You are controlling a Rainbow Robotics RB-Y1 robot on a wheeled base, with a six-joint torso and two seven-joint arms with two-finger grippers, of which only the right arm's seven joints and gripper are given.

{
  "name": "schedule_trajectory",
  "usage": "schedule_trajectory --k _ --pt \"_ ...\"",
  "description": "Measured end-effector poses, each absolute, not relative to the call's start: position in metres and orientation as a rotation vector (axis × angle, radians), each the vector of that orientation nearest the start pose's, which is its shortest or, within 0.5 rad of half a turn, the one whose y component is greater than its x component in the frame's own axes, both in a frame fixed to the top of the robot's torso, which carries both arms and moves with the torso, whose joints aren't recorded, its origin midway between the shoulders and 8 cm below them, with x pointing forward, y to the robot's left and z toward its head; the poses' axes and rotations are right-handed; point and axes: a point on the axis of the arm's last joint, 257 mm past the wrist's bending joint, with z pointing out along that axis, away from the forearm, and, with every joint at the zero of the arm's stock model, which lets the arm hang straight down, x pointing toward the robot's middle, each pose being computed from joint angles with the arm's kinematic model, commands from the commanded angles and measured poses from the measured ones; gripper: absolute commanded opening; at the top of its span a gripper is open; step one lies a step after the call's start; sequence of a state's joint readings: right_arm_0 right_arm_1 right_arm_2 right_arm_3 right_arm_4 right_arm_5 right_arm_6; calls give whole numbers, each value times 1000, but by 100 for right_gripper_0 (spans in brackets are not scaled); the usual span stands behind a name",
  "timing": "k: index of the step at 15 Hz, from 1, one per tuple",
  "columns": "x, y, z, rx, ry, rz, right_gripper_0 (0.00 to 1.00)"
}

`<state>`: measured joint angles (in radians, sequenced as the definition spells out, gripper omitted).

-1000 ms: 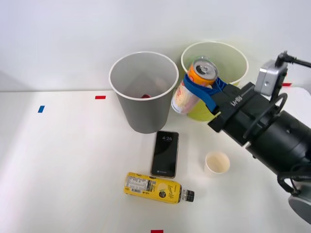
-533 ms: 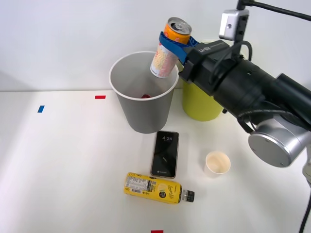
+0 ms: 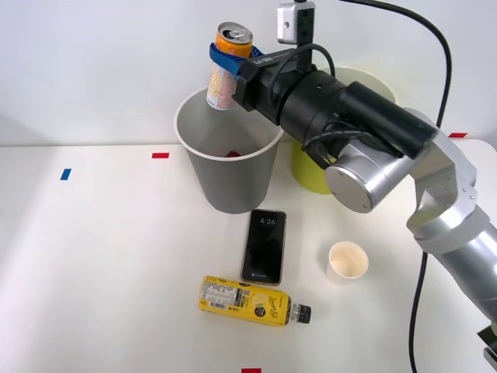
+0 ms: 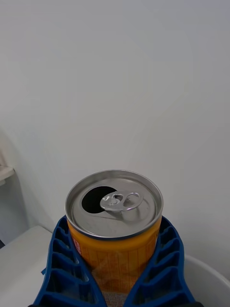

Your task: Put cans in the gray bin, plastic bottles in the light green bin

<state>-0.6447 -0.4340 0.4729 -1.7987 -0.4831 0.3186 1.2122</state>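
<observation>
My right gripper (image 3: 226, 58) is shut on the orange-and-white can (image 3: 227, 70), holding it nearly upright above the back rim of the gray bin (image 3: 230, 159). In the right wrist view the can (image 4: 115, 225) shows its opened silver top, with the blue ribbed fingers (image 4: 62, 261) pressed on both sides. The light green bin (image 3: 311, 172) stands to the right of the gray one, mostly hidden by my arm. A yellow-labelled plastic bottle (image 3: 250, 300) with a black cap lies on its side near the table's front. A small red thing lies inside the gray bin.
A black smartphone (image 3: 264, 245) lies flat between the gray bin and the bottle. A small white paper cup (image 3: 347, 262) stands to its right. Red and blue tape marks (image 3: 160, 155) dot the white table.
The arm has carried the can up and to the left, from in front of the light green bin to above the gray bin's back rim. Nothing on the table moved.
</observation>
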Motion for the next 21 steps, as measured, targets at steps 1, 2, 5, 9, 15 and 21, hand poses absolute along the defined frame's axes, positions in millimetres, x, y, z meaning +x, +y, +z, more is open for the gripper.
schedule_trajectory --k 1,2,5,9,15,21 --pt "550 43 39 -469 1348 690 0" --pt "555 47 35 -476 1356 677 0" --pt "557 47 28 -503 1361 654 67" --pt "551 41 24 -543 1327 649 100" --pt "492 -3 10 -633 1302 627 100" --pt "434 -115 -28 -456 1384 509 100"
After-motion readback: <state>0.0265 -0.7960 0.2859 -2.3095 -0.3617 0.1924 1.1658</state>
